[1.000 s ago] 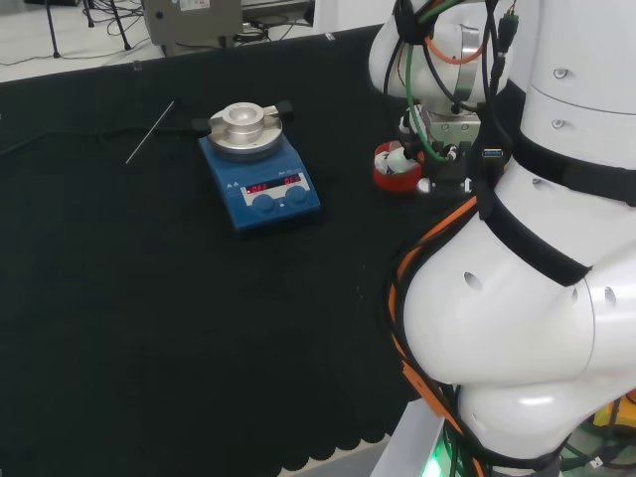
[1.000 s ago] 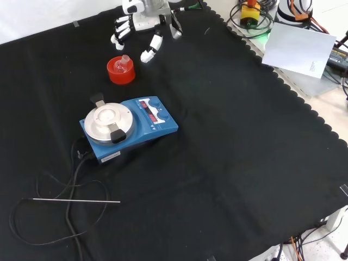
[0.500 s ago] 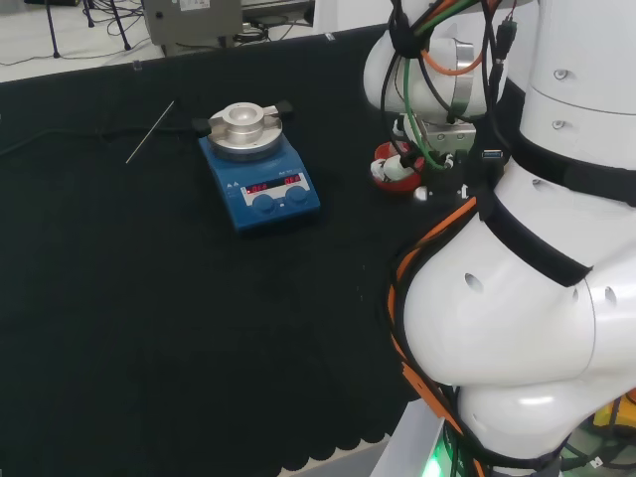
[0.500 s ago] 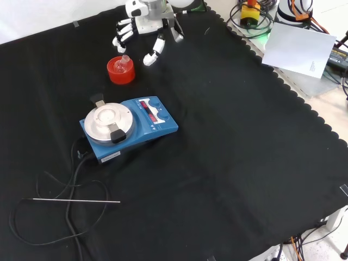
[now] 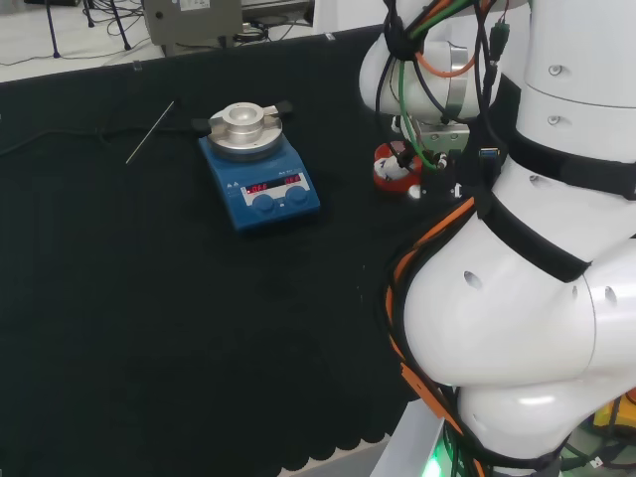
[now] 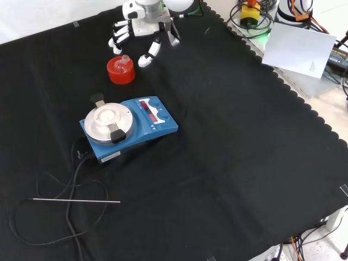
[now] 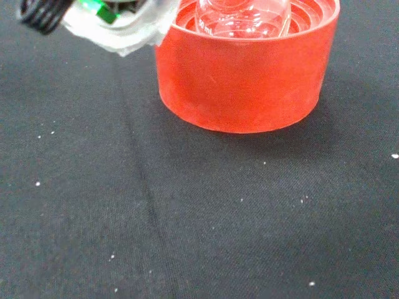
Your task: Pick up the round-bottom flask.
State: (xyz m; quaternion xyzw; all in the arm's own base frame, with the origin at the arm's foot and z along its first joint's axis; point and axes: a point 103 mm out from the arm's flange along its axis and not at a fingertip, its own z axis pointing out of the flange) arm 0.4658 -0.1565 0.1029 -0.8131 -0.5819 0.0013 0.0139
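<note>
**A:** Start close in. Where's the hand [image 6: 142, 28]?

**B:** Front view has it hovering over the black tabletop [image 6: 234, 141], fingers [image 6: 118, 37] spread and fairly straight, thumb apart from them. It's released, nothing in it.

**A:** And the round-bottom flask [image 6: 124, 62]?

**B:** Just below the fingertips in the front view, seated in its red ribbed stand [image 6: 120, 71], neck up. I see a gap between the fingers and the glass, no contact. The wrist view puts the stand [image 7: 246, 68] right in front of the palm, with the clear bulb [image 7: 243, 15] nested in its rings.

**A:** Head view?

**B:** The stand [image 5: 394, 169] peeks out beside the white arm links, partly covered by cabling.

**A:** Further out from the hand?

**B:** Beyond the flask sits a blue hotplate stirrer [image 6: 130, 125] with a round metal top, its display lit red. A black cable [image 6: 73, 179] trails from it across the cloth. Farthest from the hand lies a thin metal rod [image 6: 76, 200], flat on the tabletop, across the black cable.
</note>
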